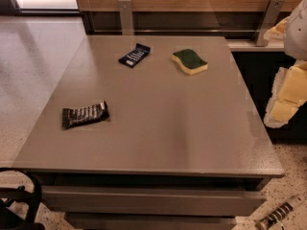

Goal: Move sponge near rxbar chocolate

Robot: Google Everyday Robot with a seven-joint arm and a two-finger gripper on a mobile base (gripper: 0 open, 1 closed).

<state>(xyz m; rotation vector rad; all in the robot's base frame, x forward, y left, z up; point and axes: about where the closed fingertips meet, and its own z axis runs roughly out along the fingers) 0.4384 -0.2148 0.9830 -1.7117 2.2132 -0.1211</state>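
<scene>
The desk (pixel 168 128) carried everything lying flat and free. Past its far right corner I saw the tool; it was open. The rxbar chocolate (pixel 85 114) lay near the left edge. The sponge (pixel 190 62) lay well apart toward the far right corner, so the move was still to do. A navy bar (pixel 135 55) lay by the far edge.

The sponge (pixel 190 62) lies far right on the table (pixel 168 128), rxbar chocolate (pixel 85 114) near left, tool (pixel 287 97) beyond its right edge
</scene>
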